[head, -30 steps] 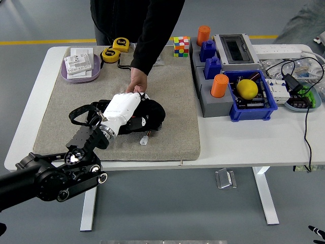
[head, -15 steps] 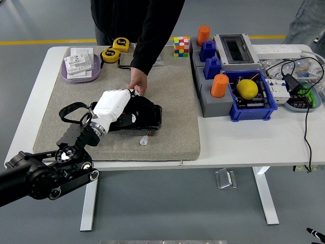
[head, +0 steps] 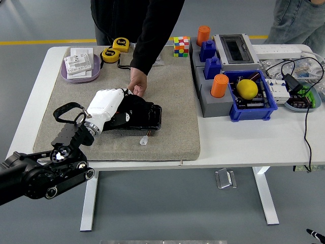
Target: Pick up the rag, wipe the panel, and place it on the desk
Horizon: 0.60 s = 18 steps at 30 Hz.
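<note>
Black rag (head: 144,111) on flat panel (head: 147,122)

The left hand (head: 107,103) lies on what seems the rag (head: 138,113), which lies on the black panel.

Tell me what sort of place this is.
Likely a robot test area on an industrial floor: grey floor with a yellow line, a white table laid out with props such as tape measures, an electrical box and a blue bin, and a person assisting.
</note>
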Tool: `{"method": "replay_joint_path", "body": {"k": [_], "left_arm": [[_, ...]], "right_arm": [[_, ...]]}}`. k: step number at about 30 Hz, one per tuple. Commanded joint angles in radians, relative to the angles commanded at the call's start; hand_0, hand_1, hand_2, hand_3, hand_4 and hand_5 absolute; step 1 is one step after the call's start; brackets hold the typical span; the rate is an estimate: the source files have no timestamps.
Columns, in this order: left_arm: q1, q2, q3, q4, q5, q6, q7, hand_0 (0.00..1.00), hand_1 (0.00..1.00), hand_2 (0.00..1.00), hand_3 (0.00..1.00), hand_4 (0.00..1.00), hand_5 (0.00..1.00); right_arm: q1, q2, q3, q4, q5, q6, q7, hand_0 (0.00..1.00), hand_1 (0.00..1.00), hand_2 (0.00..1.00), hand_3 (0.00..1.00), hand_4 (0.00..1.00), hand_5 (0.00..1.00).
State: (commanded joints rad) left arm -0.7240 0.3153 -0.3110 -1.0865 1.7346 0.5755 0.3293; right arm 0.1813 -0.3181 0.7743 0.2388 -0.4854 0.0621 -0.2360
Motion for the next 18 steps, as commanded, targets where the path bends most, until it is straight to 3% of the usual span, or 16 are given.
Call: {"method": "replay_joint_path", "body": {"k": [18], "left_arm": [[0.017, 0.048, -0.054, 0.028, 0.005, -0.002, -0.005, 0.202, 0.162, 0.516, 0.456, 0.114, 0.002]], "right_arm": [[-0.001, 0.0, 0.018, 0.0, -0.006, -0.001, -0.002, 0.767, 0.577, 0.704, 0.614, 0.998, 0.563]]}}
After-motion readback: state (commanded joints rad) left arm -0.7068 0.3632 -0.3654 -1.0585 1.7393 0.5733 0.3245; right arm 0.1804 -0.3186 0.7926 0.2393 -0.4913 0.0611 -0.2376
